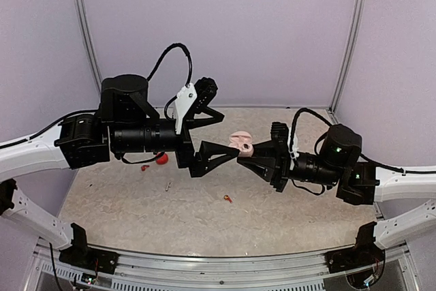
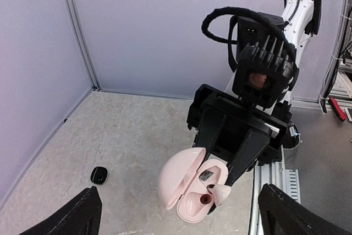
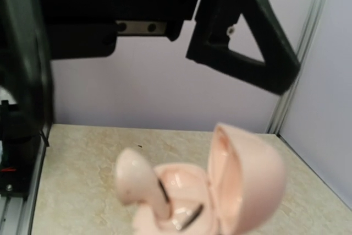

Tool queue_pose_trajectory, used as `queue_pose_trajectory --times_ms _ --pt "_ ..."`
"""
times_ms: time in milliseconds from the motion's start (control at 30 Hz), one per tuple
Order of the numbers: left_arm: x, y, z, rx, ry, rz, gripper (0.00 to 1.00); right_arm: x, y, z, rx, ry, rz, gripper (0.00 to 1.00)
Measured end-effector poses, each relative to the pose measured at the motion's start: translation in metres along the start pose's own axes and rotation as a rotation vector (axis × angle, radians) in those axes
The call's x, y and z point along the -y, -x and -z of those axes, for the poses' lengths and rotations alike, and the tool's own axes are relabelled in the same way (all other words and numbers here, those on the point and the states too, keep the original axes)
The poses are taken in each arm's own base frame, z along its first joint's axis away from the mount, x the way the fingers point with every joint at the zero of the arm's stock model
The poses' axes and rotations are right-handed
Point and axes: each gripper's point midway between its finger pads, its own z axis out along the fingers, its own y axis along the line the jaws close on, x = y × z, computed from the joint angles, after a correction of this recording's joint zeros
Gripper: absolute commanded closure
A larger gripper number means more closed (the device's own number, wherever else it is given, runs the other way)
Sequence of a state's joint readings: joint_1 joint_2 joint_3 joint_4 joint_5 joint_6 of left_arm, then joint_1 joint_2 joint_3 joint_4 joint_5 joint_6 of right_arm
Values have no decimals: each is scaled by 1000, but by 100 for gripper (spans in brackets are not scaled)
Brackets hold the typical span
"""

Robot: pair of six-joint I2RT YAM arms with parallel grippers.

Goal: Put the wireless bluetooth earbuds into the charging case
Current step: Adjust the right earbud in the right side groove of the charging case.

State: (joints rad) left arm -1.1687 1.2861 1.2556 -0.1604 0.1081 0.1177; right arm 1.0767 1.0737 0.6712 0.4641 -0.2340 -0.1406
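We see left fingers (image 2: 82, 216) wide, empty; right fingers (image 2: 245, 158) pinch the open pink case (image 2: 179, 182); its earbud (image 2: 221, 193) looks light, slick, half-seated; we would nudge its rounded head.

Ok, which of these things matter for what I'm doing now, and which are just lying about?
In play: open pink case, held by the right fingers; pink earbud in it; open left fingers.
Lying about: red round case, black case, red-orange bud, grey bud.
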Motion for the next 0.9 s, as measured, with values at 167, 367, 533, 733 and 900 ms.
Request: queue_pose_trajectory --times_ms 167,367,533,733,900 --pt "-7 -6 -7 -40 34 1 3 2 -4 -2 -17 -8 -3 100" --pt "-12 -14 -12 -74 64 2 5 1 -7 -2 -27 -8 -6 100" --pt "-15 -18 -15 -87 80 3 6 1 -8 -2 -32 -6 -7 100" --pt "-17 -21 -18 -96 93 8 7 1 -9 -2 -37 -5 -8 100" --pt "-18 -22 -20 -96 101 19 9 1 -10 -2 -41 -6 -9 100"
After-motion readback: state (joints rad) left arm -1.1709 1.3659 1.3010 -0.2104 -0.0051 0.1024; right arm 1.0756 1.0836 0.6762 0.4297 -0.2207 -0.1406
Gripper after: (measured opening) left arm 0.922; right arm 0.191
